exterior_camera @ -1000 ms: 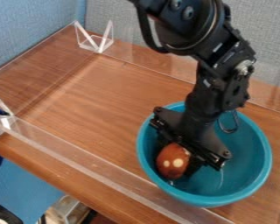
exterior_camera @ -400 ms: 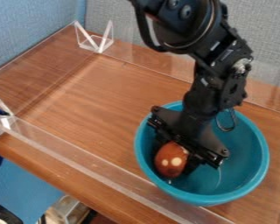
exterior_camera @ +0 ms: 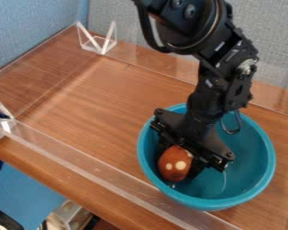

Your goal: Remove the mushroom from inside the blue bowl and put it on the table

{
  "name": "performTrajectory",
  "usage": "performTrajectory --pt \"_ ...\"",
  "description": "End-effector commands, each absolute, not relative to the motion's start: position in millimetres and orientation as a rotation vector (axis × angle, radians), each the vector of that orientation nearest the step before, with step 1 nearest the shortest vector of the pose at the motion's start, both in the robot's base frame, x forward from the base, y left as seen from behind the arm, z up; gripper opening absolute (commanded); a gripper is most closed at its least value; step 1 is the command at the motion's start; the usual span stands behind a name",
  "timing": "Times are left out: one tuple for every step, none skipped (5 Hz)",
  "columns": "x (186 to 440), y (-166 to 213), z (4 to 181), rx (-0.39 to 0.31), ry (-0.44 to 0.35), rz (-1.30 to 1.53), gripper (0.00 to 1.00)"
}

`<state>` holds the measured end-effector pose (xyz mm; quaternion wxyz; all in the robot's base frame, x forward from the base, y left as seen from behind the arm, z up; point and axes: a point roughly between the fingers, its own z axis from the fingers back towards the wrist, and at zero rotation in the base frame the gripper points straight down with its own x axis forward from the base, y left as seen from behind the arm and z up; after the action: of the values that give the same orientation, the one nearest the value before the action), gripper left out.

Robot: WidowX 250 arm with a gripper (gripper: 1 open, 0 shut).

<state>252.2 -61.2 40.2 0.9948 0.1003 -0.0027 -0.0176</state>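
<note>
Reaching: black robot arm is coming down from the top of the view into the blue bowl (exterior_camera: 261,175)
Gripper (exterior_camera: 179,162): pointing steeply down inside the bowl; its jaws are closing on the mushroom (exterior_camera: 175,163), gripping it
Mushroom: sitting low in the bowl's left half; reddish-brown cap is facing up
Bowl: standing on the table (exterior_camera: 86,85) near the front right corner, just beside the clear acrylic wall (exterior_camera: 75,154) along the front edge

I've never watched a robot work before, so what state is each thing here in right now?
pincer: shut on the mushroom, down inside the bowl.
mushroom: gripped, not yet out of the bowl.
blue bowl: upright on the table.
table: mushroom not placed on it yet.
</note>
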Motion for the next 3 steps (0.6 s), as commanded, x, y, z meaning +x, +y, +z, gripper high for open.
performTrajectory --pt "259.5 -57.2 54.1 0.183 -0.053 -0.004 0.00" --pt "259.7 -56.2 54.4 0.182 -0.052 0.005 0.00" --pt "260.0 -55.2 54.5 0.181 -0.052 0.015 0.00"
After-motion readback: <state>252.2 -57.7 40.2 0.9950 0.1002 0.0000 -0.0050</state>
